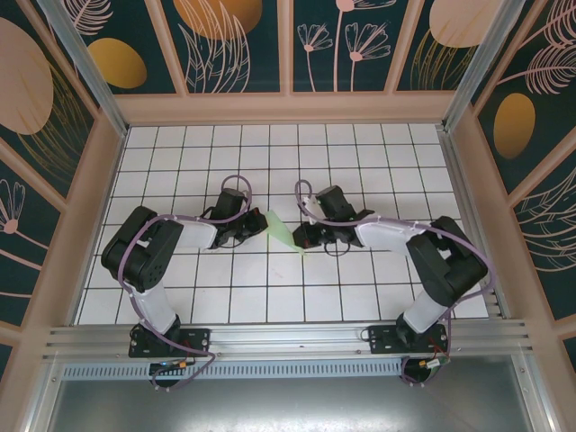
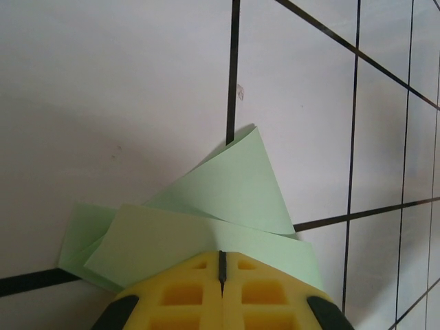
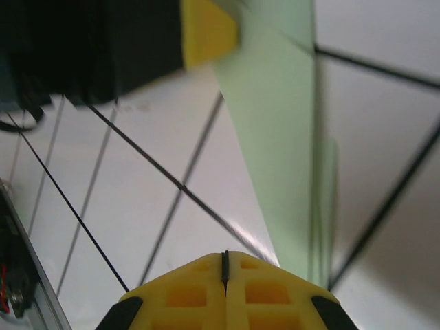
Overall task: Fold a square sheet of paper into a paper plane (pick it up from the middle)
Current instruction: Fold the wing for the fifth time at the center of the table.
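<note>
Folded paper (image 1: 283, 230), tilted up at centre of table (image 1: 270, 301), pinched at one edge by fully closed left gripper (image 2: 221, 262); right gripper (image 3: 224, 257), likewise closed, empty, just right of that centre.

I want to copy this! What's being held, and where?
The left end effector seems to pinch the folded green paper by its near edge.

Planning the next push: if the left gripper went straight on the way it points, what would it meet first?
The folded sheet of paper, right ahead of the shut left gripper; the two may already touch, as depth is unclear.
</note>
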`<action>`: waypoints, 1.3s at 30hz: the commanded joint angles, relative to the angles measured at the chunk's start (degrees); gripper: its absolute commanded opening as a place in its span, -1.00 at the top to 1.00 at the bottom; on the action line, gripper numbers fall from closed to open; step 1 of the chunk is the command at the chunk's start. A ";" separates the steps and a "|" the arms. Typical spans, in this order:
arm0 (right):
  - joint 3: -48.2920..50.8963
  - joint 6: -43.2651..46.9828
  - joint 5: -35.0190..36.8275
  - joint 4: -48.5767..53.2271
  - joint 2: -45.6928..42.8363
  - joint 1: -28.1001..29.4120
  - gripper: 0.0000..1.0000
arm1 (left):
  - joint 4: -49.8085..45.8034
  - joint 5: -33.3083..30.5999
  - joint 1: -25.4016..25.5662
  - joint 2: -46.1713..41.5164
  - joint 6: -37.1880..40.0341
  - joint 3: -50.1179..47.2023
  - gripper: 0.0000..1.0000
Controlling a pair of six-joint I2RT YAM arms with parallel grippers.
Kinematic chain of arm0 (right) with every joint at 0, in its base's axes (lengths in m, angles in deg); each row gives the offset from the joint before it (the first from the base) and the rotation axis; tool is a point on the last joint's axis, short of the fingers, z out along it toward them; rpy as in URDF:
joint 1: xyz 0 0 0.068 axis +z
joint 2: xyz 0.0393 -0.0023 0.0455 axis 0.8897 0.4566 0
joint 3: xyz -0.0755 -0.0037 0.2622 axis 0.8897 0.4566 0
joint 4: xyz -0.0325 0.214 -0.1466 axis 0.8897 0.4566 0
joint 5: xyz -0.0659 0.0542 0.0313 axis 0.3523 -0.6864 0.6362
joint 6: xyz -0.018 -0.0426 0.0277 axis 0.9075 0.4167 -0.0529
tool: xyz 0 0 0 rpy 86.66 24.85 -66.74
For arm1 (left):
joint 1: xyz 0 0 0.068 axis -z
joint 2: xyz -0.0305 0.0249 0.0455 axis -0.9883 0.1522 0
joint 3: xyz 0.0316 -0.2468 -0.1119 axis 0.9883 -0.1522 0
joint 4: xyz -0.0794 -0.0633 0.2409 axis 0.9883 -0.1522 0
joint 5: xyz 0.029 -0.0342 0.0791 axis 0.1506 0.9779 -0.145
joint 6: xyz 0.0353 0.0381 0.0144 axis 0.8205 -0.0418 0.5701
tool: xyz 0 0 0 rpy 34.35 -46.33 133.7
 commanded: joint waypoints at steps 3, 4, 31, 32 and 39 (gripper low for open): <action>-5.00 -1.40 0.88 -1.78 8.26 0.67 1.00 | -1.05 1.85 0.09 -0.83 1.88 0.54 1.00; -5.40 -1.18 0.88 -1.68 9.29 0.67 1.00 | -1.02 1.85 0.09 -0.84 1.89 0.54 1.00; 2.91 -2.49 1.19 -1.44 11.58 -2.35 1.00 | -2.67 -8.73 -9.44 -4.39 2.95 -5.13 0.93; 2.73 -2.94 0.53 -1.86 11.23 -2.15 1.00 | -3.55 -8.85 -9.45 -5.99 3.56 -4.47 0.90; -0.71 -9.29 -1.14 -4.80 8.03 0.85 1.00 | -7.84 -7.17 -9.40 -12.77 5.41 -2.10 0.63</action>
